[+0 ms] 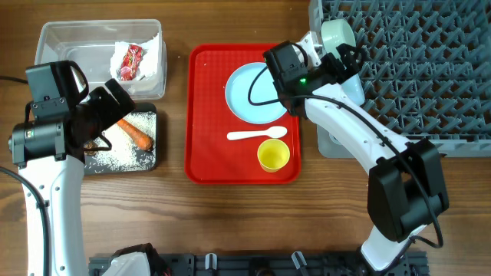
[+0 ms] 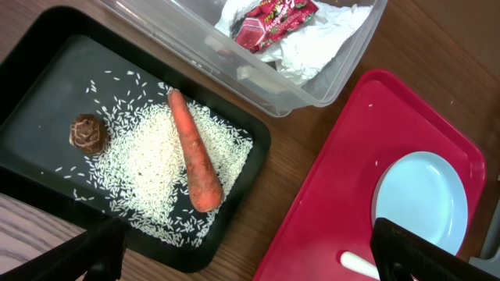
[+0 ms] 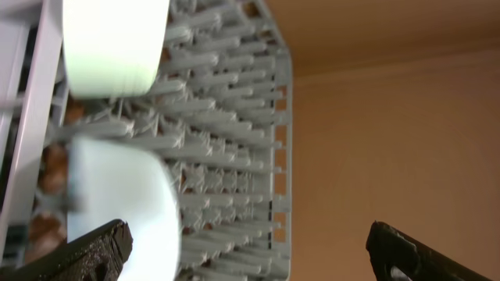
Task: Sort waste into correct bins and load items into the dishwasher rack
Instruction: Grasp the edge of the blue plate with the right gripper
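- Carrot (image 2: 195, 156) lies on rice (image 2: 148, 168) in black tray (image 2: 39, 117); overhead, left arm (image 1: 46, 138) covers its narrow end.
- Long axis: narrow tip toward clear tub (image 2: 312, 94).
- Left gripper (image 2: 246, 238), right gripper (image 3: 246, 234): fingers spread, empty.

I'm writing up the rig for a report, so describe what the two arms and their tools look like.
Both the left arm and the right arm have smooth white links joined by boxy black joint housings. A thin black cable loops beside the right wrist, where a small green light glows. The tool fingers are matte black.
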Tool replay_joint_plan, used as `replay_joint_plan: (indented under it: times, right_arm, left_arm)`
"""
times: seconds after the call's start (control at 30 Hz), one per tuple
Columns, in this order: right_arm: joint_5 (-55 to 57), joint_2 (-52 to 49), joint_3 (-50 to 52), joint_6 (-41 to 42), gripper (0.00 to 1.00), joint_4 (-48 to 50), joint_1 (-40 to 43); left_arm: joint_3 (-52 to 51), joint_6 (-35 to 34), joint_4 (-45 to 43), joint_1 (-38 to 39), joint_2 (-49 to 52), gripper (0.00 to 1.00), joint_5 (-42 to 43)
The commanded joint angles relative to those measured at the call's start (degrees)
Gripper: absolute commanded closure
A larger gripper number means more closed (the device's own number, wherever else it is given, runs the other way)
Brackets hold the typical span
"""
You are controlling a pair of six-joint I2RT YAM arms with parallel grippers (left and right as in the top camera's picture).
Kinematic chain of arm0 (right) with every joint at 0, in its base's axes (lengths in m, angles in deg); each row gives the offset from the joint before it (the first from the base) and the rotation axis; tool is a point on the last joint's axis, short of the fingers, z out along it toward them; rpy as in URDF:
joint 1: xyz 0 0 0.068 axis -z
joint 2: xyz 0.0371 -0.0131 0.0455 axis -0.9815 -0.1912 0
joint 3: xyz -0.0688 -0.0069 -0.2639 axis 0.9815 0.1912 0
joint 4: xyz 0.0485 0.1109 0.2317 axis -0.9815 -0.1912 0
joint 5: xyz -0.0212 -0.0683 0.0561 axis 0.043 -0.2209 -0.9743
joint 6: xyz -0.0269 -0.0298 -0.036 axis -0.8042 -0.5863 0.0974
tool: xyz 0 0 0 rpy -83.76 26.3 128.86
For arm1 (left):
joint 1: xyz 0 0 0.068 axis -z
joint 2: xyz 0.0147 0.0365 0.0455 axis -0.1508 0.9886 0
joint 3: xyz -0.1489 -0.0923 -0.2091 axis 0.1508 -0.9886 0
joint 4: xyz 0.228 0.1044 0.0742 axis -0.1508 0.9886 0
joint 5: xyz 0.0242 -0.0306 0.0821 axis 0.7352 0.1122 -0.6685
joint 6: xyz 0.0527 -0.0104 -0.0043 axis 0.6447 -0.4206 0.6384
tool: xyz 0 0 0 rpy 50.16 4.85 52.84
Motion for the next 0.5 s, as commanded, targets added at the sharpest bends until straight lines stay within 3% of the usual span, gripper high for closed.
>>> replay_joint_plan:
  times: [0.0,0.27,0.47]
  right_arm:
    - [3.5,0.1,-0.4,-7.1,0.00,6.3,0.0]
    - [3.5,0.8,-0.5,-21.9,0.00,31.4,-0.3]
    - [-9.4,0.8,-0.4,-17.7,0.00,24.9,-5.2]
  left_arm:
    - [0.5,-0.5,-0.1,0.0,0.2,0.00,0.7]
    - [0.5,-0.5,-0.1,0.0,0.2,0.00,0.7]
    - [0.5,-0.5,-0.1,0.0,0.2,0.00,0.7]
